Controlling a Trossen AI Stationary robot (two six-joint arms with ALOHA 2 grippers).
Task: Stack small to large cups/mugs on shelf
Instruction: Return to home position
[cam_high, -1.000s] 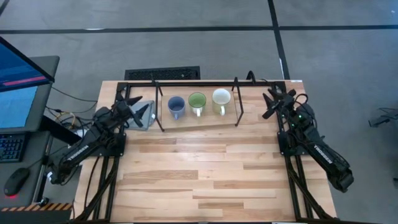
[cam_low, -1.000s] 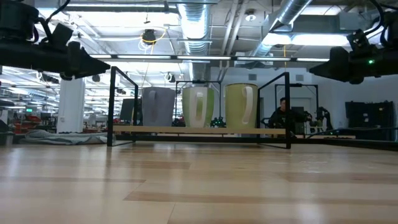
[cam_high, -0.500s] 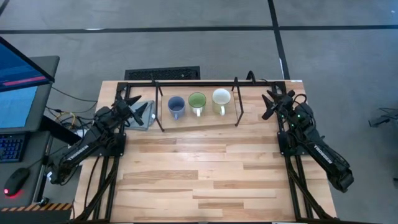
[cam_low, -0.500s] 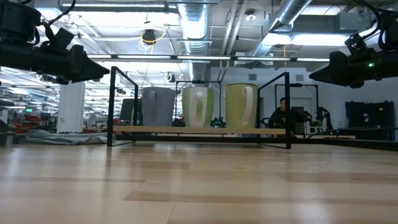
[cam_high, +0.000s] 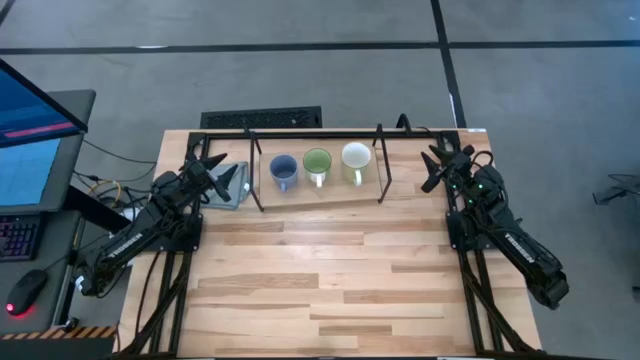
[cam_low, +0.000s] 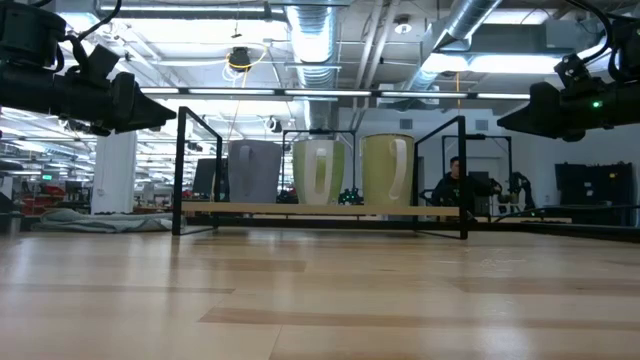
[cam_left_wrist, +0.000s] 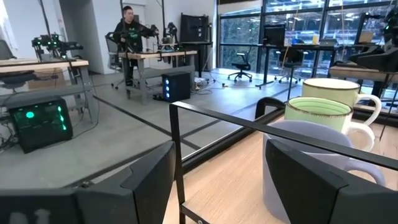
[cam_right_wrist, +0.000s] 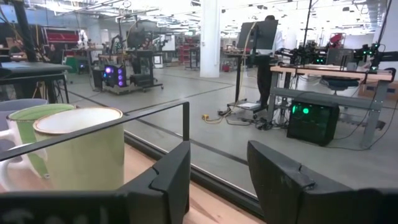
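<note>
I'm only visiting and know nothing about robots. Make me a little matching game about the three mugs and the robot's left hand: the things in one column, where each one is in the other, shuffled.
Things
1. blue-grey mug
2. green mug
3. cream mug
4. left hand

Places
A. middle of the row on the shelf
B. off the shelf, open and holding nothing, beside its left end
C. the robot's right end of the row
D. the robot's left end of the row

Pairs: 1-D, 2-A, 3-C, 4-B
</note>
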